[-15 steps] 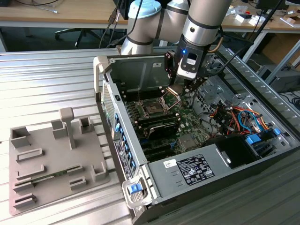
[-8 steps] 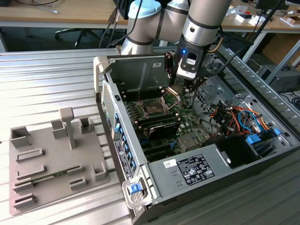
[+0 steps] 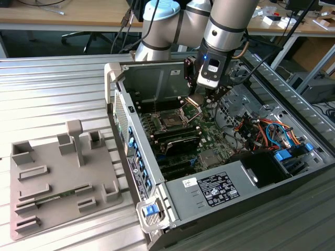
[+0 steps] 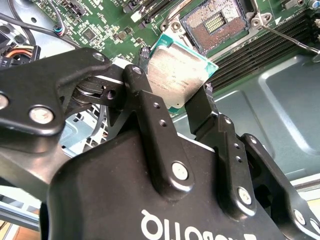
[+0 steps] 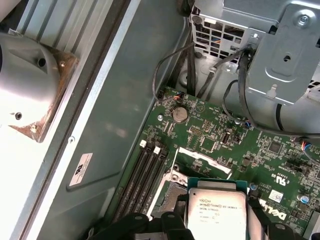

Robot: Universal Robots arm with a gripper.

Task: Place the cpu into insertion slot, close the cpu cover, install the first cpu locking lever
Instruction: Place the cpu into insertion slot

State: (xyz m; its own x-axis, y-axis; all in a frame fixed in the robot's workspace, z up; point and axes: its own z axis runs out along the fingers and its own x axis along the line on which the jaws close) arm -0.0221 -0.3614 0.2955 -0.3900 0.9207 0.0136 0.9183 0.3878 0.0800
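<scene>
First step in hand: the tool (image 4: 174, 87) is clamped on the chip (image 5: 216, 210), held near the open socket (image 4: 216, 22) inside the computer case (image 3: 157, 78). Seating likely calls for squaring it over the socket.

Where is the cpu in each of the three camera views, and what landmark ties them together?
Exterior view: the cpu hangs over the open case.
Second wrist view: the cpu sits clamped between the black fingers.
First wrist view: the cpu shows its silvery face.
Shared landmark: the insertion slot, close beside it.
</scene>
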